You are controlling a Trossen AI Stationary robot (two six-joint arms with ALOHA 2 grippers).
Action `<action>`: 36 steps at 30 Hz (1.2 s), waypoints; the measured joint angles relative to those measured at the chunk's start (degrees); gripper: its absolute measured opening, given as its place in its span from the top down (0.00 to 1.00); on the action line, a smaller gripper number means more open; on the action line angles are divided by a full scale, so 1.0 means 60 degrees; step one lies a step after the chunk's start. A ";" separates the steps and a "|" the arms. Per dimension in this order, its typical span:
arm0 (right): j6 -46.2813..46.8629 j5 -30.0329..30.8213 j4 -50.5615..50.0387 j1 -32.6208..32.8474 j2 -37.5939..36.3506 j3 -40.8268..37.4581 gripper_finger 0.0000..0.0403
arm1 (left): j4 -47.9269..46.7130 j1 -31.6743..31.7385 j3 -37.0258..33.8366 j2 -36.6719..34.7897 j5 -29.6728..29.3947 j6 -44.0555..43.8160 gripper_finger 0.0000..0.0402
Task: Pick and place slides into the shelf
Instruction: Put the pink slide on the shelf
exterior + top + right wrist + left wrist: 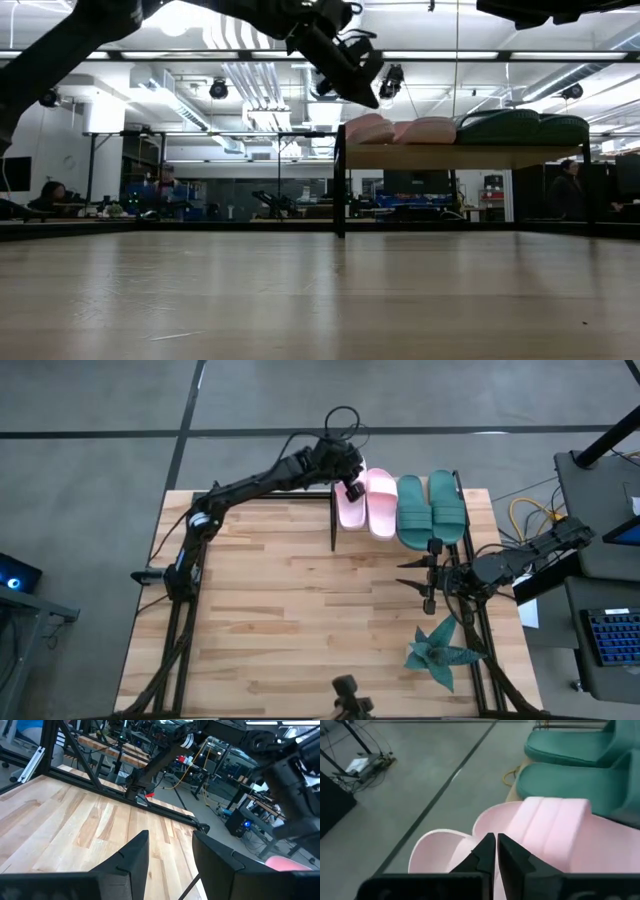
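Observation:
Two pale pink slides (381, 502) and two teal-green slides (446, 505) lie side by side, soles down, on the shelf (460, 157) at the table's far edge. My left gripper (496, 840) is shut and hovers over the pink pair (555, 827), near their far ends. The low view shows a gap between my left gripper (360, 85) and the pink slides (385, 128). My right gripper (430, 575) waits open at the table's right side, level, with nothing between its fingers (135, 852).
A teal spiky plant (440, 650) stands near the table's right front corner. The shelf's black post (333, 520) stands at the shelf's left end. The bare wooden tabletop (290, 620) spreads in front of the shelf. People sit in the room beyond.

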 joint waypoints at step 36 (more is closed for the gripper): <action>0.0025 0.0000 -0.0025 -0.0002 0.0004 -0.0004 0.65 | 0.0757 -0.0001 -0.1490 0.0283 -0.1004 -0.0758 0.99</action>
